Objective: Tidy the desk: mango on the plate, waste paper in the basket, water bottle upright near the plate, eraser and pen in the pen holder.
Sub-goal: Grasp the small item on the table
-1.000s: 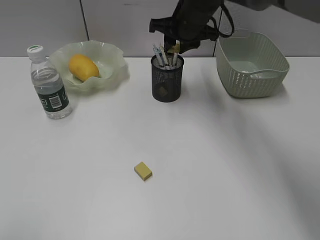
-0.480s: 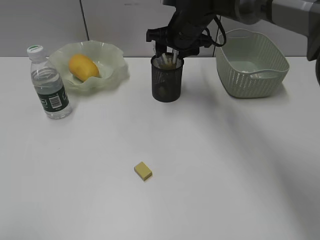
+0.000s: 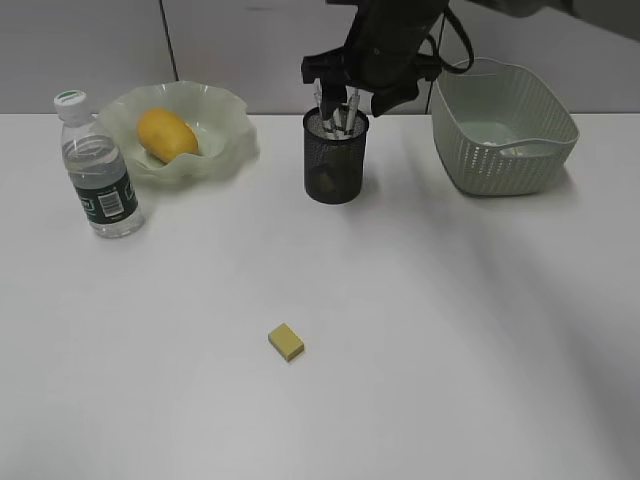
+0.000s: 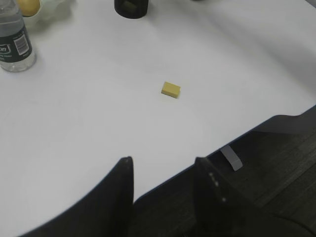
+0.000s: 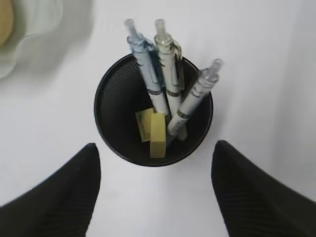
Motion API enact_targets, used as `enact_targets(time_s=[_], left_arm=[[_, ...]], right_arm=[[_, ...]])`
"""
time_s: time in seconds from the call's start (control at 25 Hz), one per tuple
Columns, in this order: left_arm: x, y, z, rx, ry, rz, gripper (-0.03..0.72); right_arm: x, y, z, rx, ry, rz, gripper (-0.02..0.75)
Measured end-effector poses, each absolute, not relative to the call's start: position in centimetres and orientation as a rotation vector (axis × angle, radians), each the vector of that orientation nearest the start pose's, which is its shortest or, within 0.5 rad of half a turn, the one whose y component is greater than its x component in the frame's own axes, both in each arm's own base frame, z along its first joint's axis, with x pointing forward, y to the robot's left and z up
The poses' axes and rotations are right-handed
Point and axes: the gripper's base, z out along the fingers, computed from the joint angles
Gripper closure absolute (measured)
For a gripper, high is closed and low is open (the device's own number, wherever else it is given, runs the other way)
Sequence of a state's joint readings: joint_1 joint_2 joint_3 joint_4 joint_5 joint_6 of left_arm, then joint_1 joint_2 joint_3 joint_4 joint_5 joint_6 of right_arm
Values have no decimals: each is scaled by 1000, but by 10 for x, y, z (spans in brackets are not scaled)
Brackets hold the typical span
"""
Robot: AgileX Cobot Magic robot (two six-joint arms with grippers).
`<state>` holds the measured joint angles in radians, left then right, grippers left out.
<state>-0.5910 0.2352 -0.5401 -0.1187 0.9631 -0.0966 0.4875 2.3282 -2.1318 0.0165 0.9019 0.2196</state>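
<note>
Exterior view: your right gripper (image 3: 362, 95) hangs above the black wire-mesh pen holder (image 3: 335, 158), which sits at 12 o'clock on the plain white desk (image 3: 420, 330). At 10 o'clock the smooth yellow-orange mango (image 3: 166, 134) lies in the pale green wavy-rimmed plate (image 3: 225, 125); the clear labelled water bottle (image 3: 98, 170) stands upright just beside it. The pale green woven-pattern basket (image 3: 505, 130) sits at 2 o'clock. A small yellow block eraser (image 3: 286, 342) lies alone at centre.

Left wrist view: your left gripper (image 4: 163, 182) is spread, holding nothing, high over the desk's edge, with the eraser at its 12 o'clock.

Right wrist view: fingers (image 5: 54, 197) wide apart, empty. Below them, three pens (image 5: 165, 74) and yellow erasers (image 5: 154, 129) stand inside the holder.
</note>
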Motion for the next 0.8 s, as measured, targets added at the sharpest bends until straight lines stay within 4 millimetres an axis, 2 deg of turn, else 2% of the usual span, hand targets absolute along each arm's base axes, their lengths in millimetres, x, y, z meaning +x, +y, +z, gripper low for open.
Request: enact_targets(time_s=[0.24, 0.32, 0.44, 0.64, 0.8], left_arm=[[23, -26, 294, 519, 2123, -541, 378], [23, -26, 294, 519, 2123, -541, 378], [23, -26, 294, 519, 2123, -541, 378], [23, -26, 294, 519, 2123, -541, 378], [23, -26, 294, 519, 2123, -541, 378]], right_arm=[[440, 235, 281, -428, 2526, 268, 188], [431, 230, 296, -467, 2543, 250, 188], [417, 222, 310, -538, 2602, 207, 188], [402, 214, 334, -574, 2580, 200, 192], [378, 200, 347, -615, 2581, 170, 196]])
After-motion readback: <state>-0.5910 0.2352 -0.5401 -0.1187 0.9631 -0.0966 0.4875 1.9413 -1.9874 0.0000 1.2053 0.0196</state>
